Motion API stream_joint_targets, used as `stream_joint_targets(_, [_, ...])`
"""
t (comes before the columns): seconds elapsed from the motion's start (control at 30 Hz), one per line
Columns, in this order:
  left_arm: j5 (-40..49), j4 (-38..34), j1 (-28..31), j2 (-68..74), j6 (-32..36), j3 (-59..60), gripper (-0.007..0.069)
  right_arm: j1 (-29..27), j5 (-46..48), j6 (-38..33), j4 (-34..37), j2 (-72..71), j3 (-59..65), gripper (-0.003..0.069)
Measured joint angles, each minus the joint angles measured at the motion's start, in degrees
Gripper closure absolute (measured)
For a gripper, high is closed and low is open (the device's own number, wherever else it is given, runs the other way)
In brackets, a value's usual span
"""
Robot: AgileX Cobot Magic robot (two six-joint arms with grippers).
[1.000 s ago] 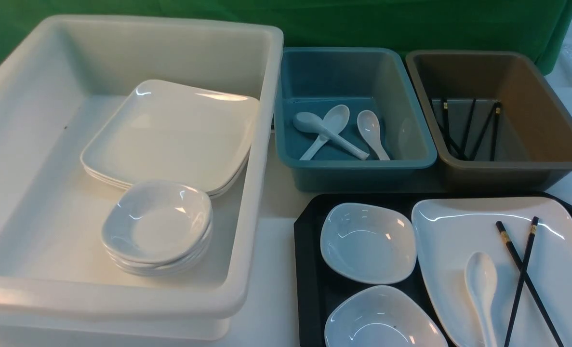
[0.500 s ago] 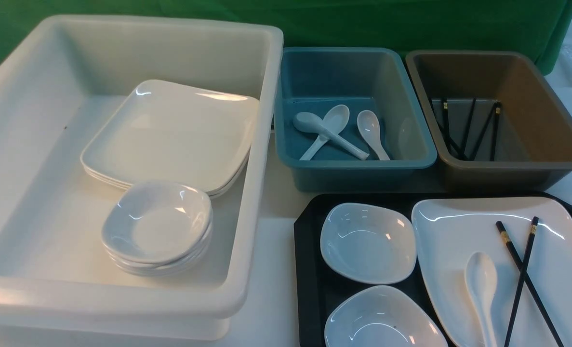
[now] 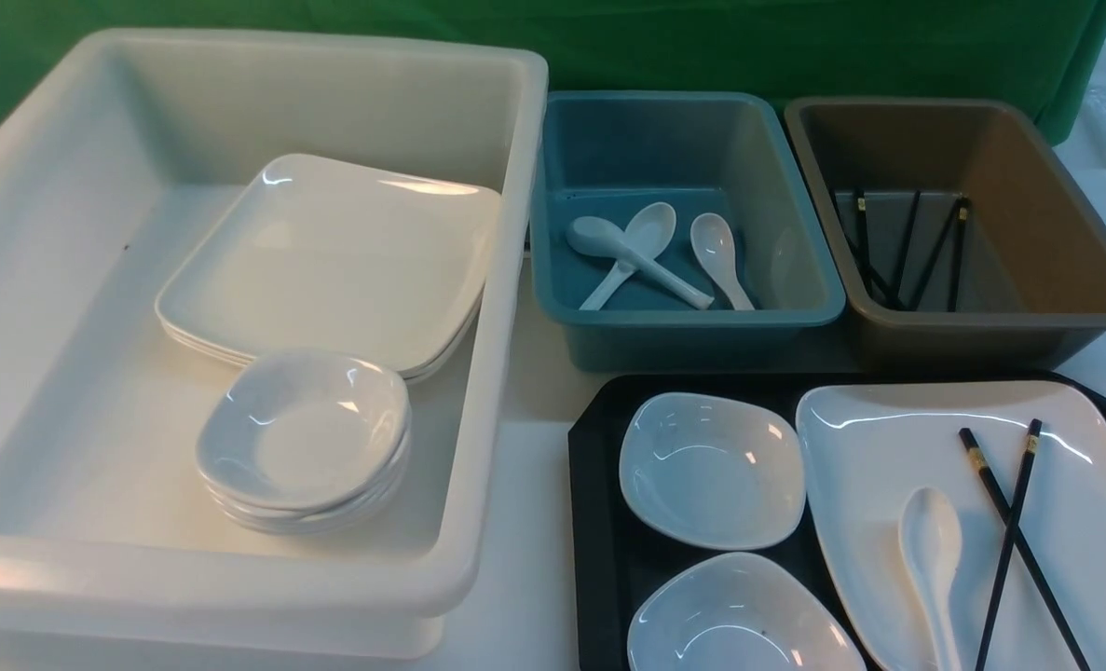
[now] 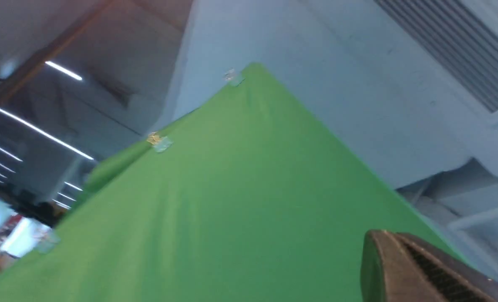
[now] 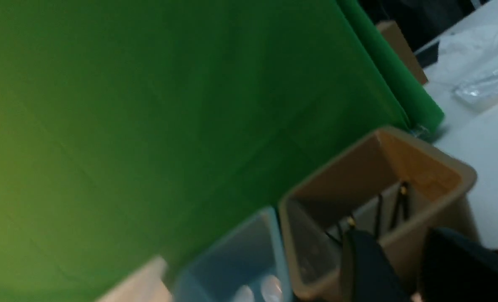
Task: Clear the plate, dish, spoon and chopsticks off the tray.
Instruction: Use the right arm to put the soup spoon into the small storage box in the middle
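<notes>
- The chopsticks (image 3: 1009, 527), two black sticks, lie crossed in an X on the plate. Their long axes run near to far, with the gold-banded thick ends pointing away from the robot and the thin ends running off the near edge of the front view.
- One white spoon (image 3: 931, 540) lies just left of them on the same plate. Its bowl points to the far side and its handle towards the robot.
- The plate (image 3: 888, 438), a single one, fills the right part of the tray (image 3: 599, 522).
- Two small dishes (image 3: 711, 471) sit apart on the tray's left part, one behind the other.
- Behind the tray, the teal tub (image 3: 553, 233) holds three spoons. The brown tub (image 3: 1028, 205) holds several black chopsticks, which I cannot count exactly.
- To the left, the white tub (image 3: 506, 280) holds a stack of plates (image 3: 329, 252) and a stack of small dishes (image 3: 301, 433).
- The right gripper (image 5: 400, 239) has its two fingers spread, with nothing between them. It faces the brown and teal tubs and the green cloth (image 5: 148, 105).
- The left gripper (image 4: 421, 272) shows against the green cloth. It is shut, with nothing in it.
- Neither wrist view shows the tray, so I cannot place its contents relative to either gripper.
</notes>
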Motion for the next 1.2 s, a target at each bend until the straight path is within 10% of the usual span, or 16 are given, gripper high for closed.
stream_joint_targets(0.33, [44.7, 12.1, 0.0, 19.8, 1.9, -31.2, 0.0621, 0.0, -8.1, -1.7, 1.1, 0.0, -0.5, 0.0421])
stream_joint_targets(0.63, [85.8, -1.0, 0.0, 46.0, 28.2, -42.3, 0.0621, 0.0, 36.6, -19.5, -1.2, 15.9, -32.5, 0.0605])
stream_joint_targets(0.97, [90.4, -4.3, -3.1, 59.1, 35.8, -43.7, 0.0624, 0.0, 71.8, -28.4, -1.7, 47.0, -57.0, 0.0631])
stream_joint_targets(1.2, [86.0, -1.8, -22.7, 62.2, 32.6, -48.3, 0.0624, 0.0, 73.4, -30.7, -1.7, 64.0, -60.9, 0.0562])
